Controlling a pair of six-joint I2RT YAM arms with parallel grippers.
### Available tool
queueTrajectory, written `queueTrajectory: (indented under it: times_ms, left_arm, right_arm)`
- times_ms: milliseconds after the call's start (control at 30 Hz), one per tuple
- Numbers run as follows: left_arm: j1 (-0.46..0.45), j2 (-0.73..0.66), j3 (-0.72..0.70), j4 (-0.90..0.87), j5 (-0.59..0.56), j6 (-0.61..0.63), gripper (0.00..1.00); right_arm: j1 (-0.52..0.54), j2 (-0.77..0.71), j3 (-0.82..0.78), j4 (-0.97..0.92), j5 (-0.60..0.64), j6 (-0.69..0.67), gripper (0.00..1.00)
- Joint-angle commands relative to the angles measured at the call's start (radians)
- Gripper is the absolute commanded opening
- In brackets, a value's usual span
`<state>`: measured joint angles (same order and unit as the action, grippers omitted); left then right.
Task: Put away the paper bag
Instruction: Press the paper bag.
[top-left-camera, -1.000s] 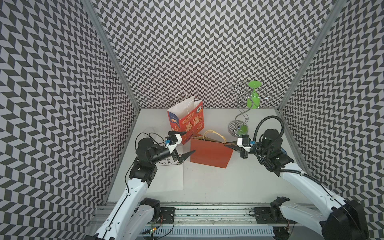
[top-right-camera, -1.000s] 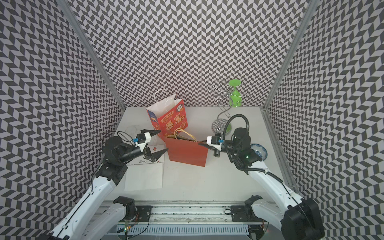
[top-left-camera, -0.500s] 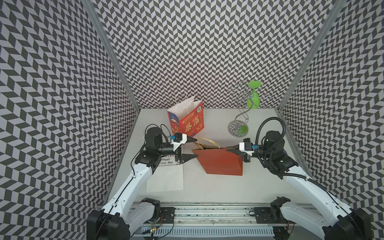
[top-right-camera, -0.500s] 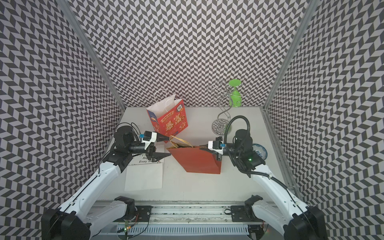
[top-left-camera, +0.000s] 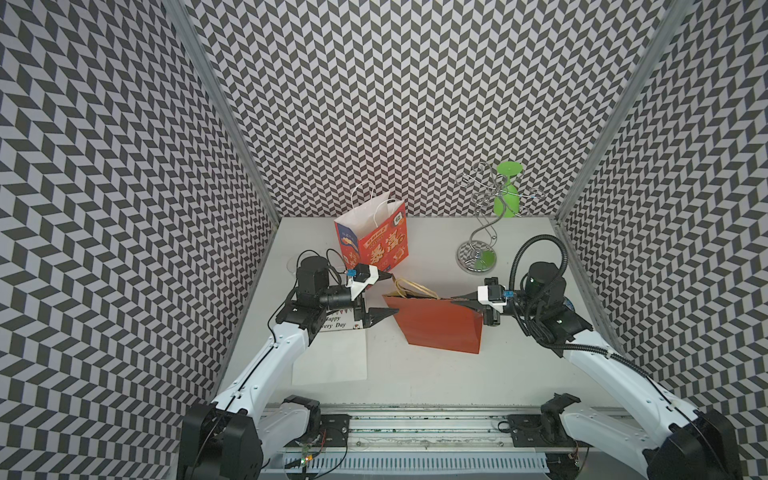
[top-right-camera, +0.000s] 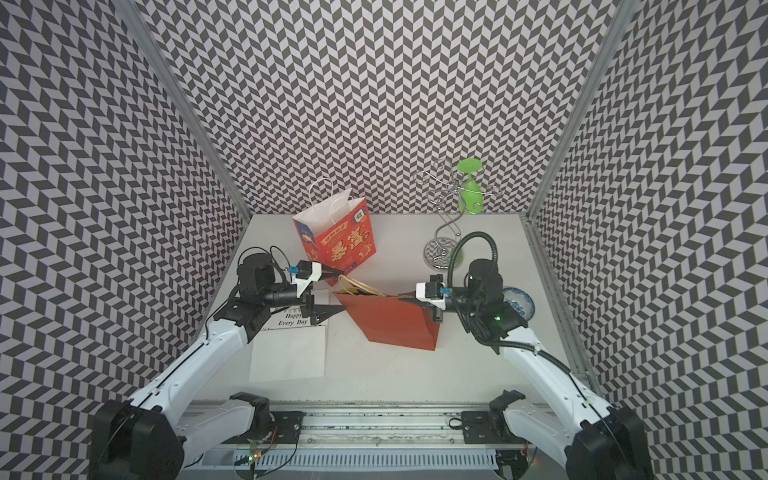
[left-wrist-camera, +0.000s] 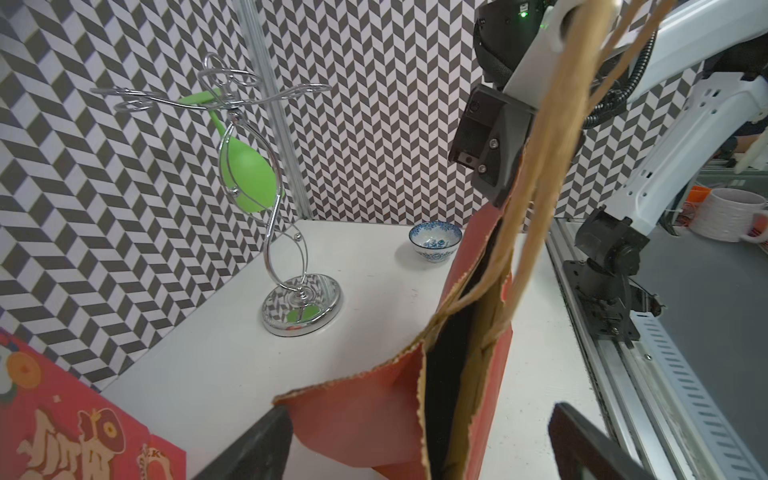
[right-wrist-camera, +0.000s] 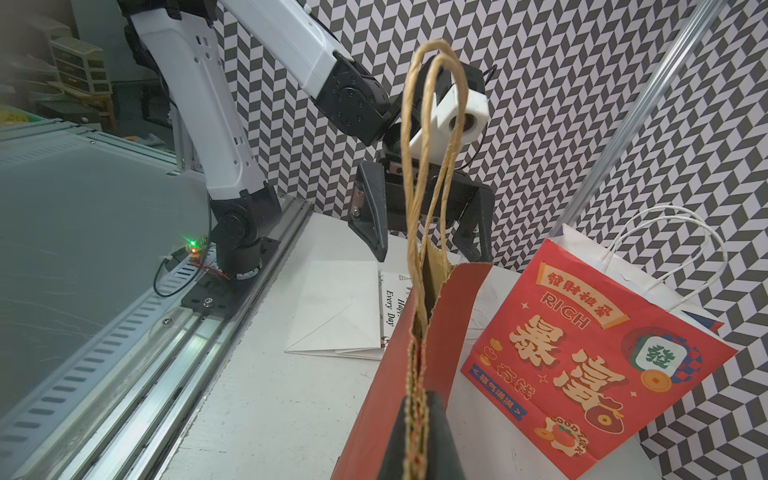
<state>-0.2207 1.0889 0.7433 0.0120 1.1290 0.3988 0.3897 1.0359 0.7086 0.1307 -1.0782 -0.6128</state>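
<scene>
Supporting surface: white matte worktop (top-left-camera: 436, 386), flat and evenly lit.
Enclosure: black-and-white chevron walls (top-left-camera: 415, 104) close off the rear and both sides, with a metal post at each rear corner.
Front edge: aluminium rail (top-left-camera: 415, 428) carrying both arm bases. In the left wrist view a ribbed mug (left-wrist-camera: 727, 216) stands beyond it, off the worktop.
Task item: red paper bag (top-left-camera: 440, 328) near the worktop centre, between the two arms. It is tilted, with the mouth nearly flattened and the twine handles (top-left-camera: 409, 286) on the left-arm side. Whether its base rests on the worktop cannot be told.
Right tool: (top-left-camera: 457, 300) pressed together on the bag rim at the corner nearest the right arm. The right wrist view shows the paper edge pinched between the fingers (right-wrist-camera: 442, 440).
Left tool: (top-left-camera: 394, 293) spread wide, one finger behind the other, with the opposite rim corner between them. Contact cannot be told.
Rear left: printed gift bag (top-left-camera: 380, 245) standing open, just behind the left tool.
Rear right: chrome wire stand (top-left-camera: 478, 253) with a green glass (top-left-camera: 508, 199) hanging inverted, well apart from the red paper bag.
Right edge: blue-patterned bowl (top-right-camera: 517, 305) beside the right arm, near the side wall.
Left front: flat white folded sheet (top-left-camera: 332, 357) printed "Happy Every Day", partly under the left arm.
Open room: bare worktop between the red paper bag and the rail, and between the bag and the wire stand.
</scene>
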Motion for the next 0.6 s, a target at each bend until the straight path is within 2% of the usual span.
queueTrajectory:
  times_ms: [0,100,133,233,267,333,567]
  left_arm:
    - [0.006,-0.069,0.01,0.064,0.021,-0.041,0.98]
    - [0.006,-0.122,0.013,0.052,0.009,-0.052,1.0]
    - [0.006,-0.132,0.009,0.035,-0.035,-0.042,1.0]
    - [0.006,-0.113,0.018,-0.097,-0.11,0.059,1.0]
    - [0.006,-0.09,0.039,-0.174,-0.105,0.114,1.0]
    - [0.006,-0.052,0.062,-0.242,-0.056,0.146,1.0]
    - [0.006,-0.005,0.011,-0.062,0.076,0.085,1.0]
  right_arm:
    - [0.0,-0.035,0.004,-0.02,-0.003,-0.043,0.0]
    - [0.001,-0.045,0.017,-0.057,0.005,-0.067,0.0]
    - [0.001,-0.046,0.021,-0.064,0.002,-0.07,0.0]
    - [0.001,-0.056,0.035,-0.097,-0.04,-0.094,0.0]
    - [0.001,-0.061,0.035,-0.092,-0.051,-0.09,0.0]
    - [0.001,-0.07,0.035,-0.084,-0.068,-0.085,0.0]
    - [0.001,-0.08,0.037,-0.063,-0.127,-0.067,0.0]
